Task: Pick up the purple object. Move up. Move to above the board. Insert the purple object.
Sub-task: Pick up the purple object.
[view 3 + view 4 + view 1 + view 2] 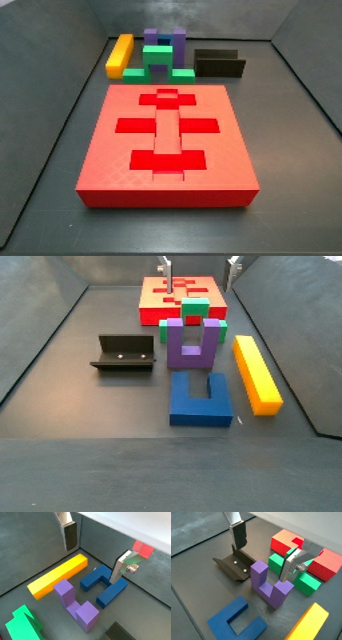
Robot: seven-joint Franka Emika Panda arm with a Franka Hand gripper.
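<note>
The purple object is a U-shaped block on the floor between a green block and a blue U-shaped block. It also shows in both wrist views, and it is partly hidden in a side view. The board is the large red slab with cross-shaped cut-outs; it also shows behind the green block. My gripper is open and empty, high above the pieces. Only its fingertips show at the edge of a side view.
A yellow bar lies beside the purple and blue blocks, near one wall. The dark fixture stands on the other side of the purple object. Grey walls enclose the floor. The green block is close to the board's near edge.
</note>
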